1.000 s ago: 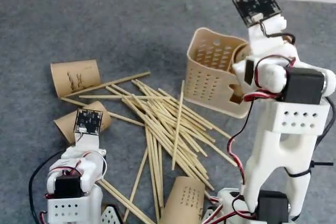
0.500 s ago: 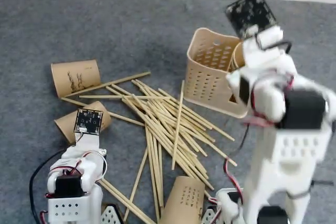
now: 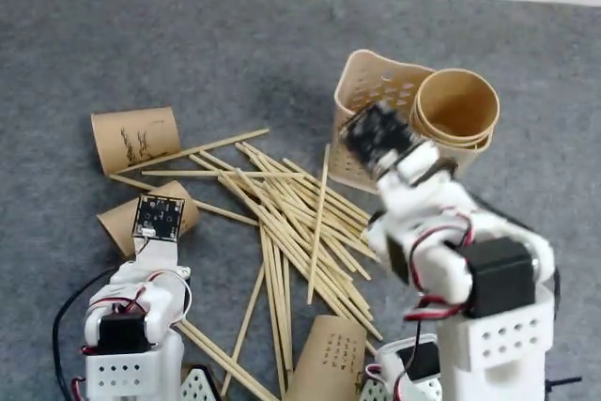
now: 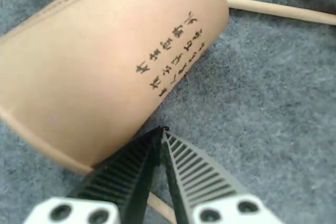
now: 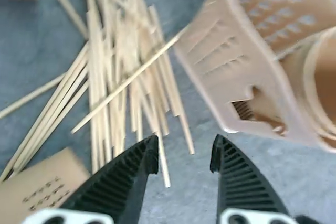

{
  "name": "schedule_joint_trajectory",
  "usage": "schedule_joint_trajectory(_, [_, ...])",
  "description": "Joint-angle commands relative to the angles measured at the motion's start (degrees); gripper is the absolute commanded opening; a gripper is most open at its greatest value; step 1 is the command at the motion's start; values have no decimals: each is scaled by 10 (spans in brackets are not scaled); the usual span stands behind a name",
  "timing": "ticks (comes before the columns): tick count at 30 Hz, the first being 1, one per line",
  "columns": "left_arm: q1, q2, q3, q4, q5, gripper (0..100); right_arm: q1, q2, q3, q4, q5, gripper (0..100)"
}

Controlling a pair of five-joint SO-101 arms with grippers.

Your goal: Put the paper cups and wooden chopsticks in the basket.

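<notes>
A tan perforated basket (image 3: 371, 105) leans at the back right with stacked paper cups (image 3: 457, 108) in its mouth. Loose paper cups lie at the left (image 3: 134, 138), under the left arm (image 3: 117, 224) and at the front (image 3: 327, 356). Wooden chopsticks (image 3: 291, 218) are scattered across the middle. My left gripper (image 4: 163, 130) is shut, its tips against the side of a lying cup (image 4: 105, 66). My right gripper (image 5: 184, 148) is open and holds nothing, hovering above the cloth between the chopsticks (image 5: 121, 77) and the basket (image 5: 252, 51).
Grey cloth (image 3: 225, 44) covers the table, with bare room at the back left. One chopstick (image 4: 278, 10) lies just beyond the left arm's cup. The front cup (image 5: 37, 187) lies close to the right arm's base.
The right arm has drawn back from above the basket toward the front and lowered, uncovering the stacked cups in the basket. The left arm has not moved.
</notes>
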Motion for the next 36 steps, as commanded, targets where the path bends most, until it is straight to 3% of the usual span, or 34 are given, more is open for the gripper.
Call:
schedule_joint_trajectory(1, [-5,-3,11,4,4,14,-41,-47,42,7,-9,175])
schedule_joint_trajectory(12, [-5,-3,11,4,4,14,-234,-82,160,7,-47,177])
schedule_joint_trajectory(21, [-5,-3,11,4,4,14,-341,-79,227,7,-47,178])
schedule_joint_trajectory(25, [-5,-3,11,4,4,14,-356,-77,244,7,-47,184])
schedule_joint_trajectory(30, [-5,-3,11,4,4,14,-356,-77,247,3,-47,286])
schedule_joint_trajectory(36, [-5,-3,11,4,4,14,-378,-79,307,-8,-47,286])
